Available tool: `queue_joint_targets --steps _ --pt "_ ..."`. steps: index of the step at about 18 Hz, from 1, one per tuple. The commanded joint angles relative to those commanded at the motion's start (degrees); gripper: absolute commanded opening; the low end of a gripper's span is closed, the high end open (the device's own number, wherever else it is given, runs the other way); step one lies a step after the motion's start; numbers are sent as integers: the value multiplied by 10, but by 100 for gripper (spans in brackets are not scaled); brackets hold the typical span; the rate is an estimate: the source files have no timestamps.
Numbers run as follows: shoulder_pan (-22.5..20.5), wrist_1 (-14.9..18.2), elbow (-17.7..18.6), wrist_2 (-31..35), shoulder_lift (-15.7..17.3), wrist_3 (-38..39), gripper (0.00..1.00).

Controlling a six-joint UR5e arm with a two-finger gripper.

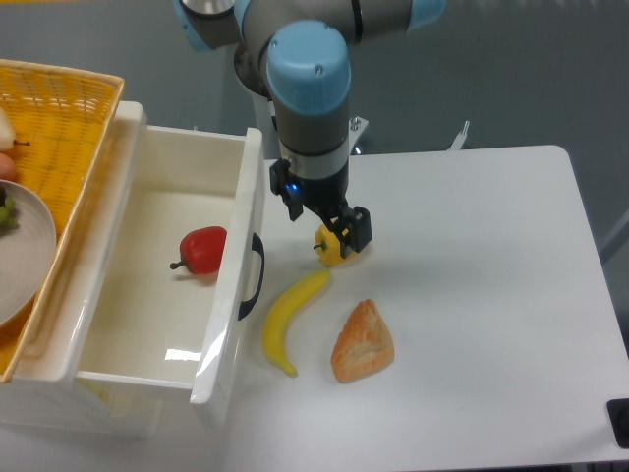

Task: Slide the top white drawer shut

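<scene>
At the far left a wicker basket (84,108) sits on the chest, holding a plate (29,246). Beside it the top white drawer (231,295) stands pulled open with a red pepper (201,250) inside. Right of its black handle (255,275), a banana (290,320) and bread (364,341) lie on the surface (491,295). The end effector (334,241) hovers over a small yellow pepper (332,252)

White table (491,295), banana (290,321), bread piece (364,342), yellow pepper (332,248), white drawer chest (88,398) at left
</scene>
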State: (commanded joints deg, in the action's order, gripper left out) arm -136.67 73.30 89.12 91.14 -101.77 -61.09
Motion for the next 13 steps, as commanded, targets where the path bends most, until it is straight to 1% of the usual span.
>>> queue_joint_targets --steps 1,3,4,5,6,7,9,10,13 --pt "0 -3 6 -3 -3 3 100" --pt "-3 -4 7 -7 -8 16 100" --pt "-4 -4 7 -6 -14 22 100" --pt "-4 -12 8 -4 -25 21 100" --pt "-3 -15 15 -1 -33 21 100" --pt "-3 -22 24 -1 -37 21 100" --pt "-9 -60 46 -2 -36 20 100" --pt "-12 -68 53 -3 -36 22 100" --pt "-15 -69 68 -3 -38 27 100"
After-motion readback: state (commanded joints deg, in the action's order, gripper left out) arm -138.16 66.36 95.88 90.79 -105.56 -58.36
